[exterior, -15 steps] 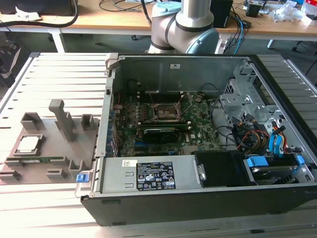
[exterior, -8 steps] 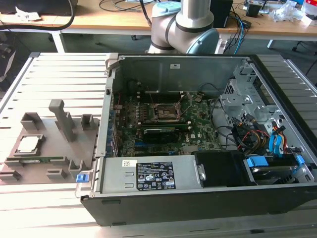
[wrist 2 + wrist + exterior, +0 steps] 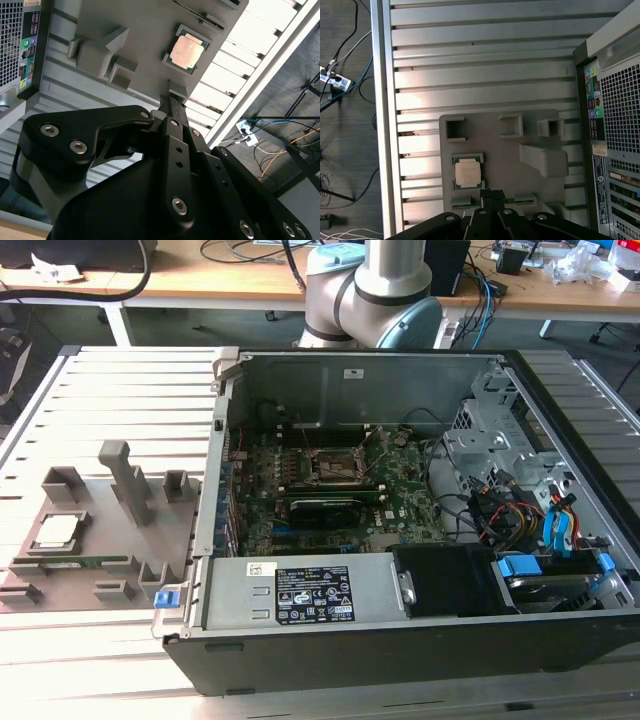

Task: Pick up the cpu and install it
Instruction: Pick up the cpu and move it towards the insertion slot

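cpu point(image 3: 57, 531): parked in its grey tray point(image 3: 110, 540) pocket, on the exterior view's left of the case point(image 3: 230, 660).
gripper point(image 3: 492, 194): closed up, empty, hanging above the tray.
risk: drop down like that and you'll likely shove the chip crooked.

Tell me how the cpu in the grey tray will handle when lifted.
The cpu looks flat and rigid with a metal top, so probably stiff and unlikely to roll. That smooth top may be slippery. It lies low in a pocket of the grey tray, so its thin edges likely offer little grip.
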`<state>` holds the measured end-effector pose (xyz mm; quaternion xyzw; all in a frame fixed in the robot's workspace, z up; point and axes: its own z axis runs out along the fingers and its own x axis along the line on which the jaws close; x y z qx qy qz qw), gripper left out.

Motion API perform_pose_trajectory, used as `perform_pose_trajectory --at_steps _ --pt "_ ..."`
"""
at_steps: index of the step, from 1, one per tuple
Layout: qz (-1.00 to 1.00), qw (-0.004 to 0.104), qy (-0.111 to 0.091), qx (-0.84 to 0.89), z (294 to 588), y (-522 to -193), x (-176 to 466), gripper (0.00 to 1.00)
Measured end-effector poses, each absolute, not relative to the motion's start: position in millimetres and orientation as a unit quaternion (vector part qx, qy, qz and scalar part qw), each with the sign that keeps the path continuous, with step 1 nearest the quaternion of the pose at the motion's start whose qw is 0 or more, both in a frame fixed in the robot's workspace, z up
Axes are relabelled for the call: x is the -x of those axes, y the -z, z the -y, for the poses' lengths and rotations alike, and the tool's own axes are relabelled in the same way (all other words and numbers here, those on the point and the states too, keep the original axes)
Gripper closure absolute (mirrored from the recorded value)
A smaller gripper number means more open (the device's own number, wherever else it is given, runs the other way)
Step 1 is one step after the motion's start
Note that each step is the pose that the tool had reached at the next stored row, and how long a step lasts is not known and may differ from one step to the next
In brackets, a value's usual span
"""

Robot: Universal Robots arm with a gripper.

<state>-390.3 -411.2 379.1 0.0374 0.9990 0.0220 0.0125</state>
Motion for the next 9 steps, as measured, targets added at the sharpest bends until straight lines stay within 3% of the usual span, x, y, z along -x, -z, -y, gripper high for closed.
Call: perform_pose_trajectory --at_steps 9 --pt "-0.999 0.012 -0.022 -0.029 411.3 -377.1 390.3 0.89"
